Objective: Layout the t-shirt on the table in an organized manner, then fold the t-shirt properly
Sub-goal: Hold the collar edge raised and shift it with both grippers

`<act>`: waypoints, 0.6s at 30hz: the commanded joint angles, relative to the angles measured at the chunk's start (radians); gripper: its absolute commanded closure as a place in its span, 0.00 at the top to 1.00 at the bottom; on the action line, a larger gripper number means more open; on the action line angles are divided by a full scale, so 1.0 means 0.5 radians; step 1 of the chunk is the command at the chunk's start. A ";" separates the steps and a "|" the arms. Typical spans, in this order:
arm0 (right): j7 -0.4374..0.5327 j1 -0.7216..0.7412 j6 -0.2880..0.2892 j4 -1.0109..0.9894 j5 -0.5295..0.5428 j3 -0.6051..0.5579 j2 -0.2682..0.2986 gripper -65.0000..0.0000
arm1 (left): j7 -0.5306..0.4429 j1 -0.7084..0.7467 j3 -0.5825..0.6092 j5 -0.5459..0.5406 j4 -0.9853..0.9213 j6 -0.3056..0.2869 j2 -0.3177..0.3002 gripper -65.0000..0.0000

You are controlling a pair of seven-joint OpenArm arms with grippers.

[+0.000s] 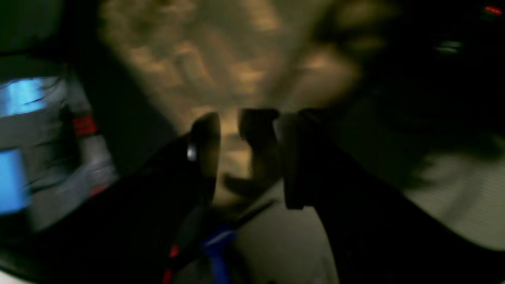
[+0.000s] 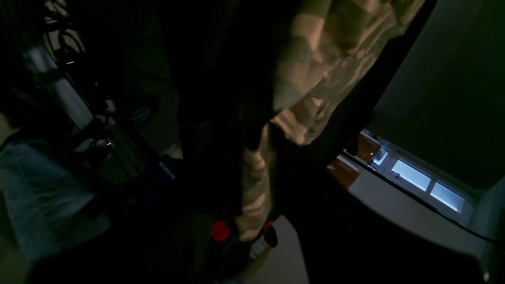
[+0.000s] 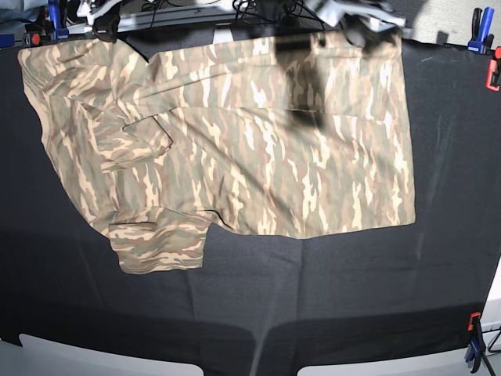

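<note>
One camouflage t-shirt (image 3: 258, 133) lies on one black surface (image 3: 352, 282). Along the far edge stand two blue clamps, one at the left (image 3: 54, 17) and one at the right (image 3: 475, 30); a third blue clamp (image 3: 473, 348) shows at the near right corner.

The t-shirt (image 3: 258, 141) is seen spread mostly flat on the worktop (image 3: 329, 298), camo print in tan, beige, olive & brown. It is laid sideways across the far half of the worktop, w/ its far edge at the worktop's back edge. One straight edge is seen on the base view's right. On that view's left, fabric is folded over into flaps: one near the middle-left, another at the near-left corner. Light wrinkles are seen across the body. The worktop is covered in matte black cloth, w/ a wide bare strip left nearest the camera.
</note>
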 commanded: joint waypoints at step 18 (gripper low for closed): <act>0.159 0.007 -0.219 0.066 -0.047 0.017 -0.423 0.16 | 0.107 -0.050 0.006 0.052 0.031 0.132 0.033 0.35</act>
